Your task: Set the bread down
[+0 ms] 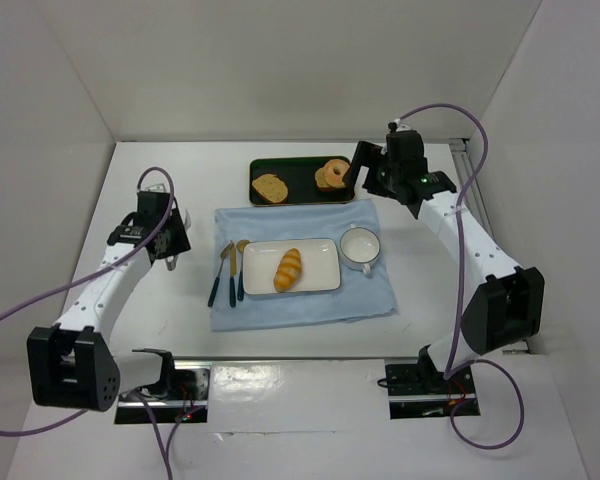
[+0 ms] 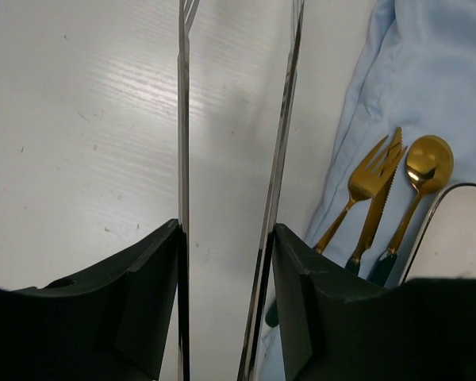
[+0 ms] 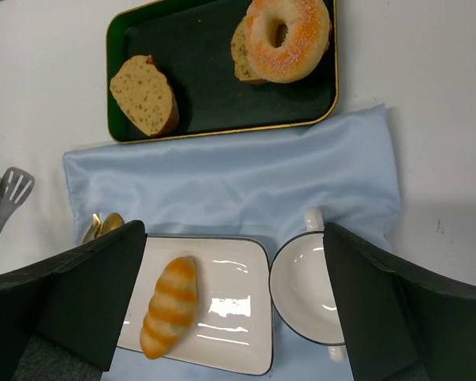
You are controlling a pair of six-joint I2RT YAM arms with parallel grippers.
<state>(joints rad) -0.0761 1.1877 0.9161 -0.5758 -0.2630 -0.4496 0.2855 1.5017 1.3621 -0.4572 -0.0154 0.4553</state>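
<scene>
The bread, a small striped golden roll, lies on the white rectangular plate on the blue cloth; the right wrist view also shows the bread on the plate. My right gripper hangs open and empty high above the cloth, beside the dark tray; in the top view the right gripper is at the tray's right end. My left gripper is left of the cloth over the bare table, shut on metal tongs whose two arms run forward between its jaws.
The dark tray holds two bread slices and a sugared donut. A white cup stands right of the plate. A gold fork, knife and spoon lie on the cloth's left edge. White walls enclose the table.
</scene>
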